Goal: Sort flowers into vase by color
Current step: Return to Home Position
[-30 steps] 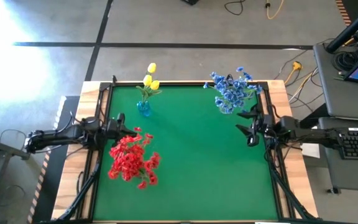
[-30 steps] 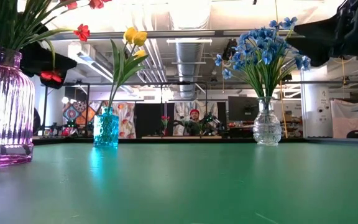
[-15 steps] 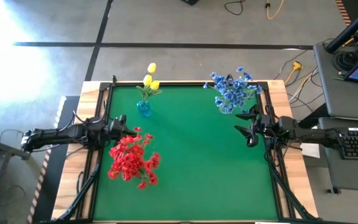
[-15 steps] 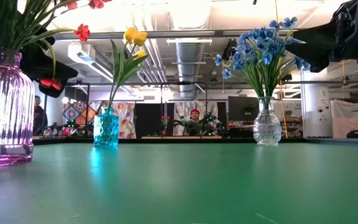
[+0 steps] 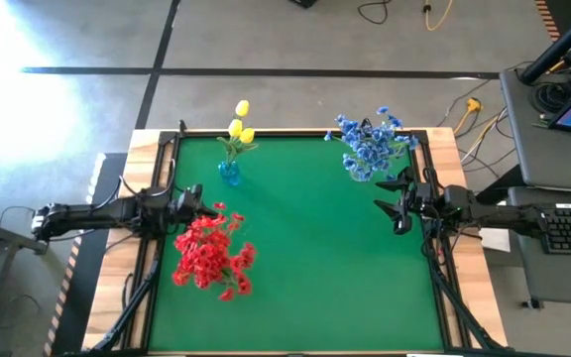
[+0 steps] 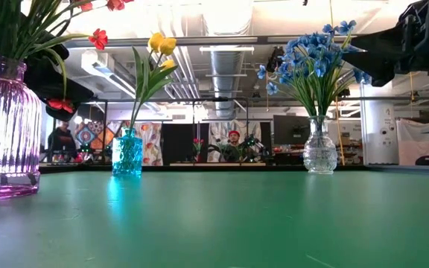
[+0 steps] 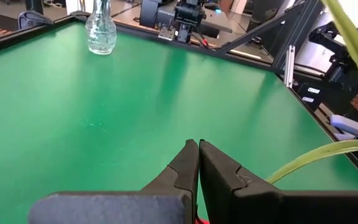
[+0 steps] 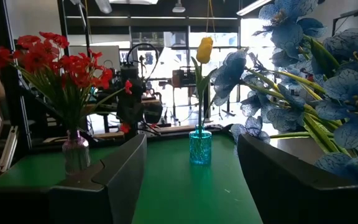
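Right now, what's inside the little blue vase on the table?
Only yellow flowers stand in the blue vase, their green stems and leaves rising from its neck. The stem ends inside are hidden by the tinted, textured glass.

We look down on a square table (image 5: 315, 268) with a flat green top, framed by a pale wooden rim (image 5: 112, 297). Three vases stand upright directly on the green, each well apart from the others. A ribbed pink glass vase (image 6: 4, 126) sits on the left side, about halfway back and closest to the near edge of the three. A small blue vase (image 6: 127, 152) stands farther back on the left, close to the far edge. A clear glass vase (image 6: 319, 149) stands by the far right corner.
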Available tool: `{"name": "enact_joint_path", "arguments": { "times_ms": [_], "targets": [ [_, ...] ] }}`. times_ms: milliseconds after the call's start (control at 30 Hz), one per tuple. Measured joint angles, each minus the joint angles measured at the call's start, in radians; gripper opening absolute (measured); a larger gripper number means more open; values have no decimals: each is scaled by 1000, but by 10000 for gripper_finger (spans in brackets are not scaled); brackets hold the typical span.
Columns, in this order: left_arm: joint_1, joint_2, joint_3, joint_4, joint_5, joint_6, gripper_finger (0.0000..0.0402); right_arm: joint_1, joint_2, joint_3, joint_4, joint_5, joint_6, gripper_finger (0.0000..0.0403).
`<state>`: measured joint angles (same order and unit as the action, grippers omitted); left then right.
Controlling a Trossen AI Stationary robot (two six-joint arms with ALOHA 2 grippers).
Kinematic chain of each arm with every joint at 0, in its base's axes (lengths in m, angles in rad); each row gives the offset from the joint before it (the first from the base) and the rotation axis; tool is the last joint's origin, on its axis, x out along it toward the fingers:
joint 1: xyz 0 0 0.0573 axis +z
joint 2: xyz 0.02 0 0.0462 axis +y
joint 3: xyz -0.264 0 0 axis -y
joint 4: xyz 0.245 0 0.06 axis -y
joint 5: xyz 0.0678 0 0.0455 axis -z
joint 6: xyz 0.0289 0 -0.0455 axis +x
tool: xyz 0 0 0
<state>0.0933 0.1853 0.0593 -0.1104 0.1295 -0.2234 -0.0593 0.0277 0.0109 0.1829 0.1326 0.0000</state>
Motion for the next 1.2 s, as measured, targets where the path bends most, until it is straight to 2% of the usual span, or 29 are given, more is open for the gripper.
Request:
{"name": "enact_joint_path", "arguments": {
  "times_ms": [1200],
  "targets": [
    [0,26,-1,5,0,0,0,0,0,0,0,0,0,244]
  ]
}}
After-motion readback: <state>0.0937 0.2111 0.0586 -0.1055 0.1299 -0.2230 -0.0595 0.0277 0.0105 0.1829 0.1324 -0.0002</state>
